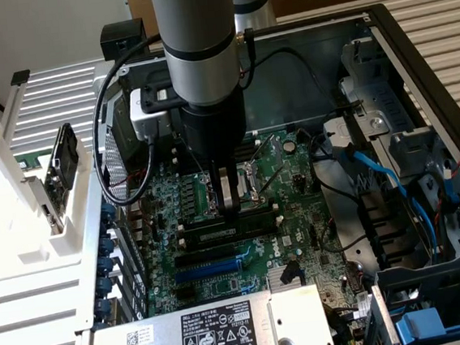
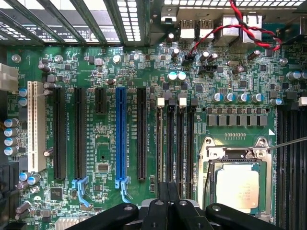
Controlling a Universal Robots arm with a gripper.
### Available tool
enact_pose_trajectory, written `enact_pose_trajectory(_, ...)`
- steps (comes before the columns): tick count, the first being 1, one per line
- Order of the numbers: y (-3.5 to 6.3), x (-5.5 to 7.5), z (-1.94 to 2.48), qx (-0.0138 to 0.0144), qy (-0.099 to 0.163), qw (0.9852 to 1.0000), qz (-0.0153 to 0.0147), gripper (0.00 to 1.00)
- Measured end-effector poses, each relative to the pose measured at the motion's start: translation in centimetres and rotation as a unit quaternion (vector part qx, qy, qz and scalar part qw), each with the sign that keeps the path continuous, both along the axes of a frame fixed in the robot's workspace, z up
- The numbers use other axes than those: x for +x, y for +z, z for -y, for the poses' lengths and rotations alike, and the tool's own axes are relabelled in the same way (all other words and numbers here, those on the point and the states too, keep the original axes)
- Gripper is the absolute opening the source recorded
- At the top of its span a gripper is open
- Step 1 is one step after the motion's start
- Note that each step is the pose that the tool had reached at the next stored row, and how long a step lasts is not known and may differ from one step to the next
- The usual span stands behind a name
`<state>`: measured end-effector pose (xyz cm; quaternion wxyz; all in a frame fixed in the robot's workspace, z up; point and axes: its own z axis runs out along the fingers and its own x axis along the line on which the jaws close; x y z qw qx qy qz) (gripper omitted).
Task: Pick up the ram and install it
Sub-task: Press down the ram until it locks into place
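Exterior and wrist views of an opened desktop case with a single arm at work. The gripper point(image 1: 229, 199) hangs at the centre of the motherboard point(image 1: 299, 215), its two slim metal fingers pressed flat together with nothing clamped between them. The tips point straight down onto the bank of memory slots point(image 1: 220, 239). This vertical approach suits a part that must go in square to its slot. Directly under the tips, a long thin dark stick, taken to be the ram point(image 1: 254, 213), stands edge-up along one slot. Whether it is fully seated cannot be told. In the wrist view the black fingers point(image 2: 168, 206) meet over the narrow black slots with white end clips point(image 2: 171, 139). The glossy blue expansion slot point(image 1: 211, 269) lies at 6 o'clock from the gripper in the exterior view, and the square metal processor socket point(image 2: 236, 184) adjoins the slots. At 9 o'clock, outside the case, a white ribbed rack point(image 1: 25, 241) holds a dark flat board point(image 1: 65, 156) upright for access.
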<state>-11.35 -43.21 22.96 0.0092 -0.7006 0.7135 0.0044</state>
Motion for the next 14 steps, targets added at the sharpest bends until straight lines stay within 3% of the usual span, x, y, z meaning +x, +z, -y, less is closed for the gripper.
enact_pose_trajectory(14, -0.21, 0.0, 0.0, 0.0001, 0.0, 1.0, 0.0, 0.1)
